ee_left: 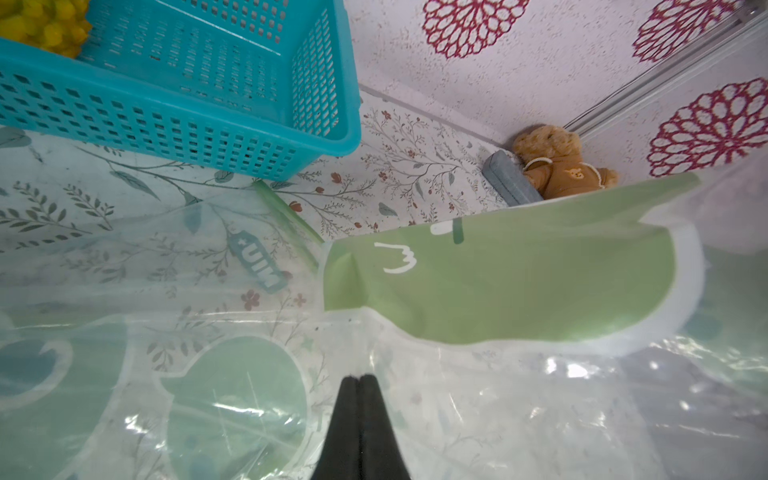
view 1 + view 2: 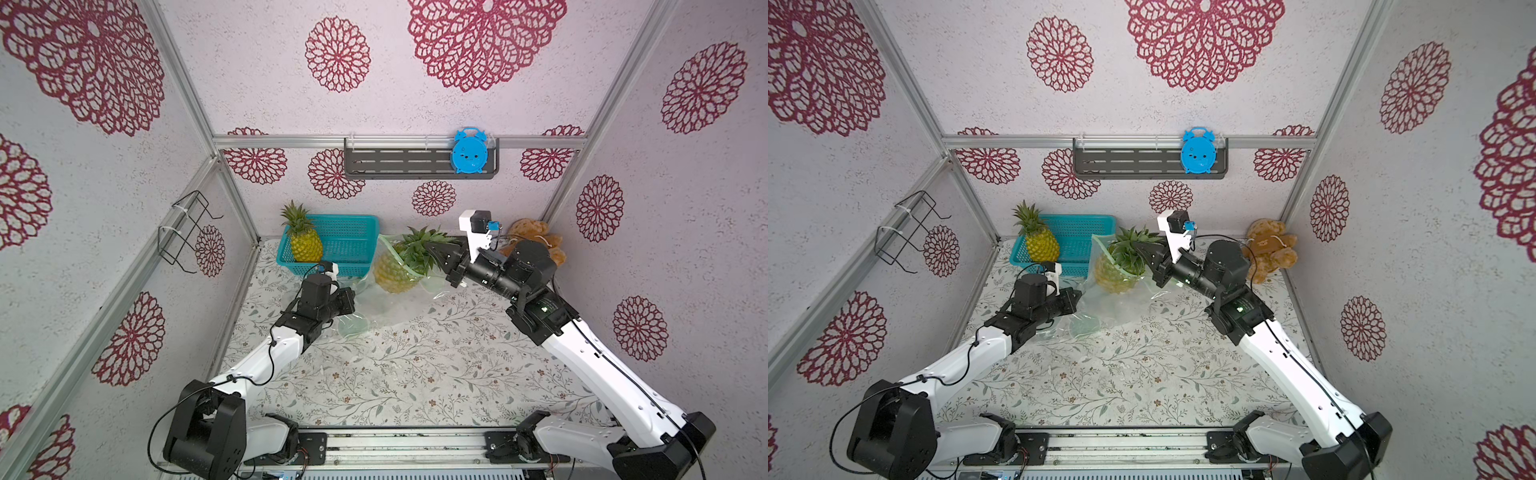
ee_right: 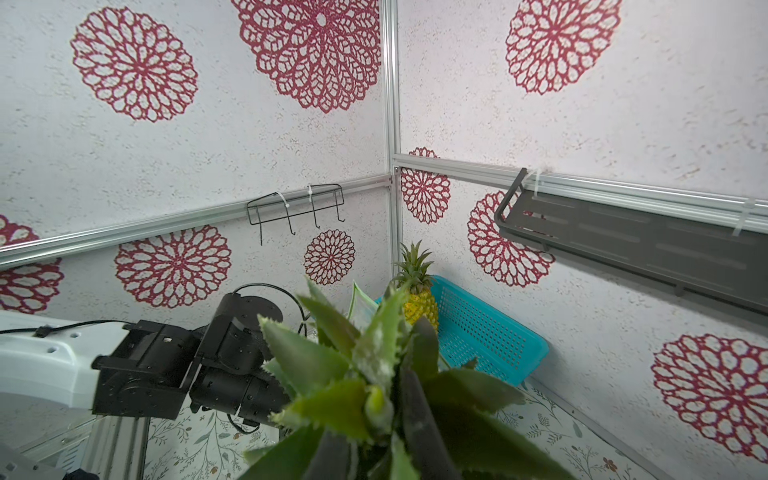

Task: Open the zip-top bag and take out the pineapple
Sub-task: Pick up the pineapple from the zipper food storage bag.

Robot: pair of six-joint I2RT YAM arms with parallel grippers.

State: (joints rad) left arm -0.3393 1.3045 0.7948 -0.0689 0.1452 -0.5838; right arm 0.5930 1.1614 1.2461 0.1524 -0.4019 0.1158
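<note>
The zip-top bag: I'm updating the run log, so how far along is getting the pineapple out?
Done: the clear, green-printed zip-top bag looks open; the yellow pineapple pokes its green leafy crown out. In hand: the left gripper pinches the bag's plastic, jaws shut, while the right gripper clamps the crown. Left: the fruit's body seems to sit inside the bag, so it needs pulling clear.

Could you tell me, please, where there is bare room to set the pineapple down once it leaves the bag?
The widest bare patch is the front tablecloth, bordered by the left arm, the right arm and the front rail. The basket is free beside its own pineapple. The back is crowded: bag, bagged pineapple, teddy bear.
</note>
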